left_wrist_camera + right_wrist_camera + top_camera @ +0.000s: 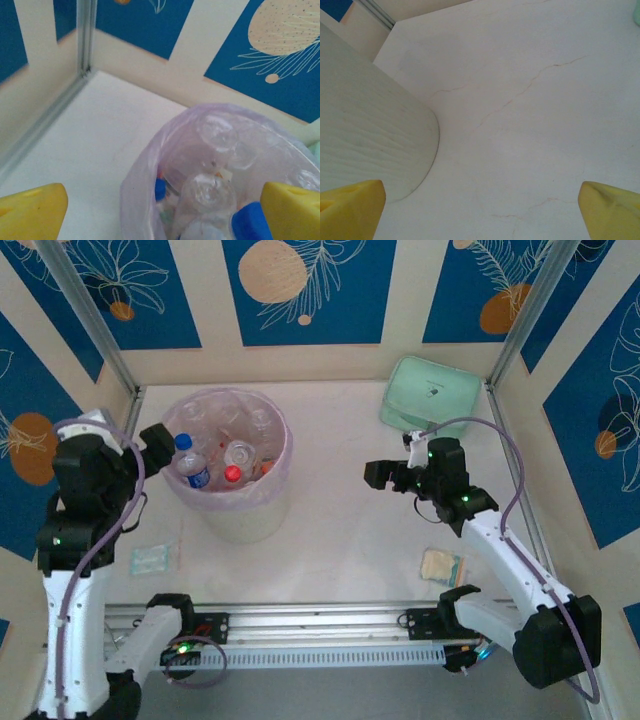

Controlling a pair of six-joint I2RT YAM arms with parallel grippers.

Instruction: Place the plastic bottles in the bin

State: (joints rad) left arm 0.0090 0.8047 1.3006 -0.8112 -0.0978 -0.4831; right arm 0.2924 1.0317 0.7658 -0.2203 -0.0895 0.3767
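Observation:
The bin [252, 512] stands at the left of the table with a pale purple liner and holds several plastic bottles [238, 454]. One bottle with a blue cap [190, 462] lies just inside its left rim. My left gripper [160, 465] hangs open beside that rim. From the left wrist I look down into the bin [145, 165] at crushed clear bottles [207, 192] and a blue cap [249, 224] by my right finger, with nothing between the jaws of the left gripper [162, 215]. My right gripper [392, 465] stands open and empty over bare table [481, 210], right of the bin's wall [365, 135].
A mint-green zip case [432, 395] lies at the back right corner. A small beige packet [441, 566] rests near the right arm. A pale green packet [150, 558] lies front left of the bin. A metal rail [320, 625] runs along the near edge.

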